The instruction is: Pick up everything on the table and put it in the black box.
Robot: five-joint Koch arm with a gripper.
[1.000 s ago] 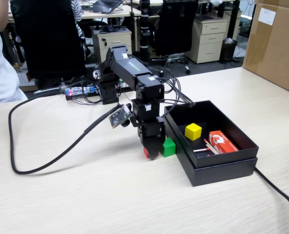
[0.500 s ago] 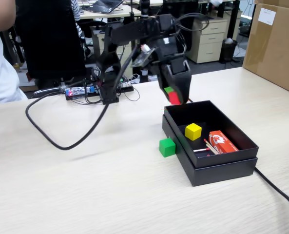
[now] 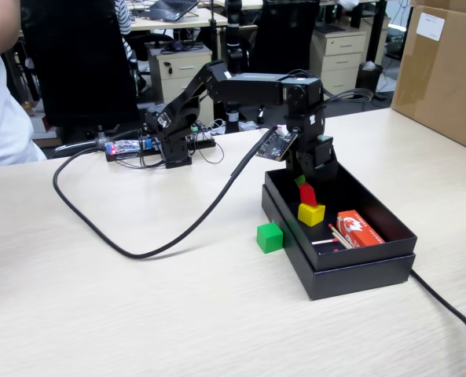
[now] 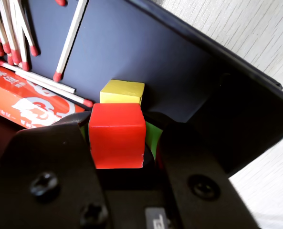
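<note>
We see the gripper (image 3: pixel 308 187) poised over the far end of the black box (image 3: pixel 374 210), its jaws closed on the red cube (image 4: pixel 116 135), which hangs tilted above the box floor. The yellow cube (image 3: pixel 311 214) rests inside the box clear of its left wall in the fixed view, just below the red one. The green cube (image 3: pixel 269 237) sits on the table (image 3: pixel 99 314), just outside that left wall. Matchsticks (image 4: pixel 69 36) and a red-and-white carton (image 3: pixel 358 228) lie in the box's near end.

The fixed view is looking from the front and a bit above, far back, at the pale wooden table (image 3: pixel 99 298), while the wrist view is peering down very close into the shallow black box (image 4: pixel 146 52) (image 3: pixel 350 263) both are sharing.
</note>
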